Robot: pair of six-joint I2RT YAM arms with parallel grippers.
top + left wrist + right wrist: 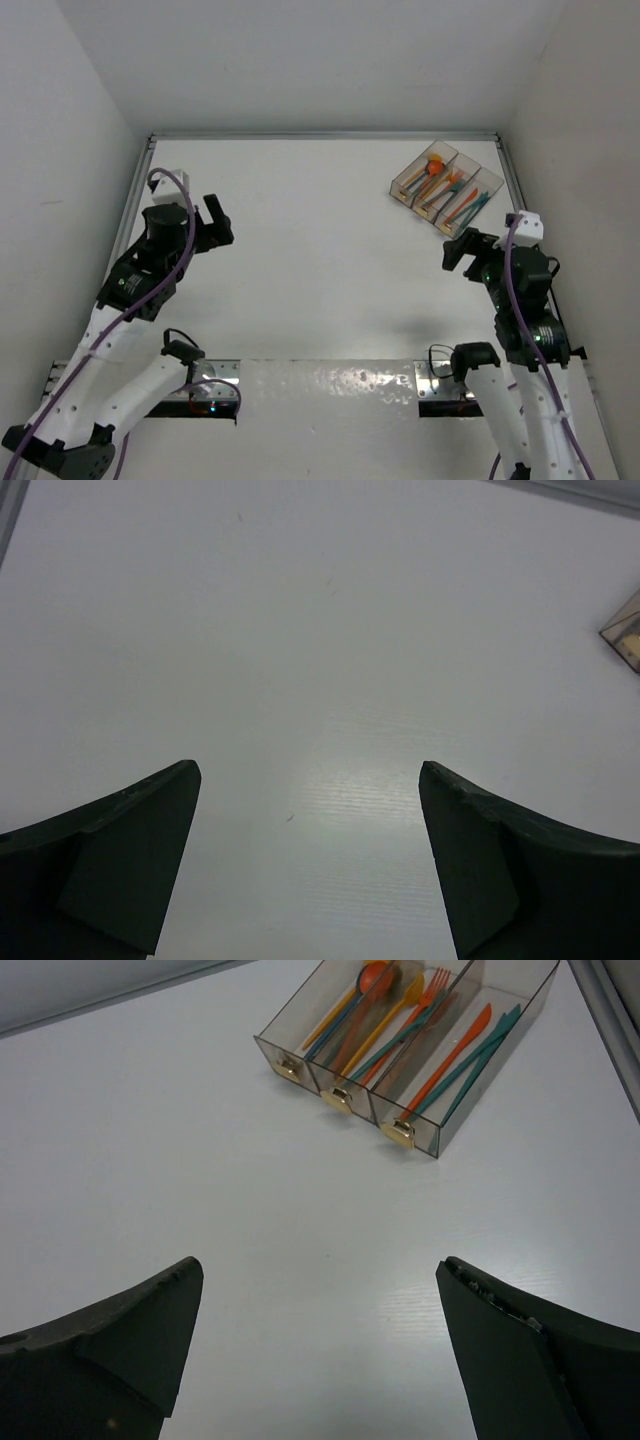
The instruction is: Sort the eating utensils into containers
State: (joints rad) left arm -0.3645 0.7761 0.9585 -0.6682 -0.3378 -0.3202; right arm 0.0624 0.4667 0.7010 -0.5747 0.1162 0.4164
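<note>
The three joined clear brownish bins (405, 185) stand at the far right of the table and also show in the right wrist view (276, 1052). Inside lie the utensils: orange and blue spoons (372, 978) in the left bin, forks (428, 988) in the middle one, orange and teal knives (470, 1035) in the right one. My right gripper (466, 247) is open and empty, just on the near side of the bins; in its wrist view (315, 1270) only bare table lies between its fingers. My left gripper (214, 222) is open and empty over the left side, as its wrist view (310, 770) shows. A corner of the bins (625, 630) shows there.
White walls enclose the table on the left, back and right. A metal rail (320, 135) runs along the far edge, with side rails left and right. A shiny metal plate (330, 385) lies between the arm bases at the near edge.
</note>
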